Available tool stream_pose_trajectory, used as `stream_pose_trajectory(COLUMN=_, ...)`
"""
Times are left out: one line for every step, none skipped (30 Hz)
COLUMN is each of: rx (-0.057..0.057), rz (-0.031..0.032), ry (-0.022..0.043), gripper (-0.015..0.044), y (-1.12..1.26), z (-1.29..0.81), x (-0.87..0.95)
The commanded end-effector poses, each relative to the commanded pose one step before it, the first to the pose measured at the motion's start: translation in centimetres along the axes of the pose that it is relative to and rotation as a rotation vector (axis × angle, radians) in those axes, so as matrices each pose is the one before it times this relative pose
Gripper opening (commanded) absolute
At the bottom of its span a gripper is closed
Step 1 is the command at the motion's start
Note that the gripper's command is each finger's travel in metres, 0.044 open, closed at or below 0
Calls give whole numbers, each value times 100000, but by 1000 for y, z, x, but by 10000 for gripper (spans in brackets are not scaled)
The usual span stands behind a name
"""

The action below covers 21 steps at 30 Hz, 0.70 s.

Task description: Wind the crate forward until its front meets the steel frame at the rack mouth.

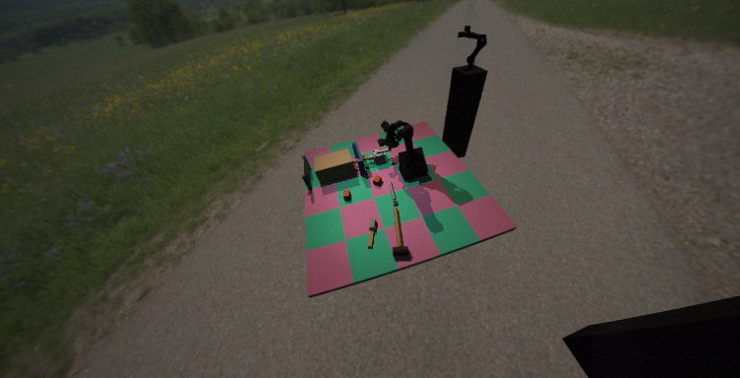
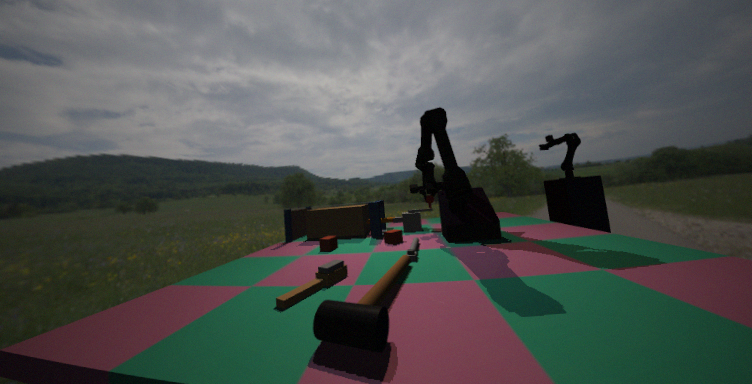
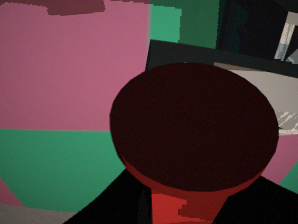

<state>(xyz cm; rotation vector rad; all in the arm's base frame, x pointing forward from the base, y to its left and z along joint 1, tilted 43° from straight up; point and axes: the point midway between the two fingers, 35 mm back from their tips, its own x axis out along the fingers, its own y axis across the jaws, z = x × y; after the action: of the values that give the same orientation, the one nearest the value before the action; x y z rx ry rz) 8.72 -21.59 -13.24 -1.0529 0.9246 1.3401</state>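
Note:
The brown crate (image 1: 334, 161) (image 2: 337, 222) sits flat in the cubby, its front close to the blue frame (image 1: 358, 157) (image 2: 377, 219) at the mouth; whether they touch cannot be told. A yellow-orange strap (image 2: 390, 219) runs to the grey winch (image 1: 380, 158) (image 2: 411, 222). The winch handle's grey arm (image 2: 420, 210) lies level over the winch top; its key is hidden. My gripper (image 2: 430, 198) (image 3: 177, 161) is shut on the handle's red knob, which stands upright at the arm's outer end. The knob's dark round top (image 3: 194, 127) fills the middle of the wrist view.
Two red blocks (image 1: 377, 180) (image 1: 346, 195) stand in front of the cubby and winch. A long-handled black-headed mallet (image 1: 400, 251) (image 2: 350, 323), a small wooden-handled tool (image 1: 371, 235) (image 2: 302, 291) and a thin grey tool (image 1: 394, 194) (image 2: 413, 248) lie nearer the front. A second arm stands on a pedestal (image 1: 464, 108) beyond.

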Motion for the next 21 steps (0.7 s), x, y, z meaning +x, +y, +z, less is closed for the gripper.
stream_pose_trajectory(rx=-461, rz=539, ry=1903, gripper=0, y=9, z=-1323, x=656)
stream_pose_trajectory(rx=-1, rz=-2, ry=13, gripper=0, y=-10, z=-126, x=55)
stream_pose_trajectory(rx=-1, rz=-1, ry=8, gripper=0, y=-6, z=-80, x=35)
stream_pose_trajectory(rx=-1, rz=-2, ry=13, gripper=0, y=-13, z=-126, x=55)
stream_pose_trajectory(rx=-1, rz=-1, ry=8, gripper=0, y=-8, z=-79, x=35)
stream_pose_trajectory(rx=-1, rz=-2, ry=13, gripper=0, y=-16, z=-125, x=55)
stream_pose_trajectory(rx=-1, rz=-1, ry=8, gripper=0, y=-10, z=-79, x=35)
stream_pose_trajectory(rx=-1, rz=-3, ry=12, gripper=0, y=-19, z=-125, x=55)
stream_pose_trajectory(rx=-1, rz=-2, ry=8, gripper=0, y=-12, z=-79, x=35)
stream_pose_trajectory(rx=-2, rz=-3, ry=12, gripper=0, y=-22, z=-125, x=55)
stream_pose_trajectory(rx=-1, rz=-2, ry=8, gripper=0, y=-14, z=-78, x=35)
stream_pose_trajectory(rx=-3, rz=-6, ry=19, gripper=0, y=-51, z=-189, x=84)
stream_pose_trajectory(rx=-5, rz=-11, ry=32, gripper=0, y=-88, z=-328, x=150)
stream_pose_trajectory(rx=-6, rz=-12, ry=36, gripper=0, y=-106, z=-368, x=156)
stream_pose_trajectory(rx=-5, rz=-11, ry=32, gripper=0, y=-94, z=-326, x=143)
stream_pose_trajectory(rx=-4, rz=-9, ry=21, gripper=0, y=-77, z=-222, x=98)
stream_pose_trajectory(rx=-2, rz=-4, ry=9, gripper=0, y=-33, z=-95, x=42)
stream_pose_trajectory(rx=-2, rz=-6, ry=12, gripper=0, y=-51, z=-123, x=54)
stream_pose_trajectory(rx=-1, rz=-3, ry=7, gripper=0, y=-29, z=-70, x=31)
stream_pose_trajectory(rx=-2, rz=-6, ry=11, gripper=0, y=-52, z=-117, x=51)
stream_pose_trajectory(rx=-1, rz=-4, ry=7, gripper=0, y=-33, z=-74, x=33)
